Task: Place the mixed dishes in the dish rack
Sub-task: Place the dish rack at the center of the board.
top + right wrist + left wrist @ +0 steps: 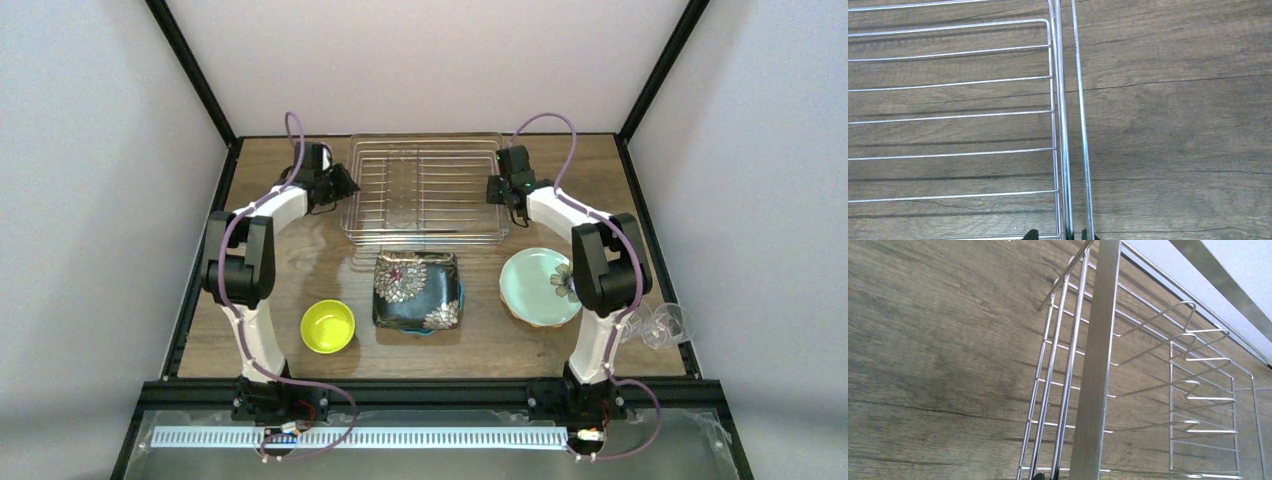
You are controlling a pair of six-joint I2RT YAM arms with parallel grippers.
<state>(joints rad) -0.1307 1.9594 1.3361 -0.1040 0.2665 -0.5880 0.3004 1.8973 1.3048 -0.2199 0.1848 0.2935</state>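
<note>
Shows rack lying flat at far middle of wooden surface, prongs up. Finds left gripper at rack's left rim and right gripper at its right rim, one arm stretched along each side of the surface. Catches, from right wrist, two black fingertips parted at bottom of frame, with rim wires running up between them and not visibly pinched: jaws apart, holding nothing. Offers from left wrist only a dark sliver of one fingertip low beside the rim wires, so cannot tell whether that gripper stands wide or narrow. Leaves every dish on the surface, outside the rack. Puts black plate just in front of rack's near rim, at centre, with what looks like a teal plate showing as a thin edge under its right side. Sets bowl left of that, apart, mouth up. Puts mint plate to the right, partly hidden by right arm's elbow, with an orange plate peeking from beneath its near rim. Spots glass at the surface's right edge, beyond the right arm, too blurred to tell upright from tipped.
</note>
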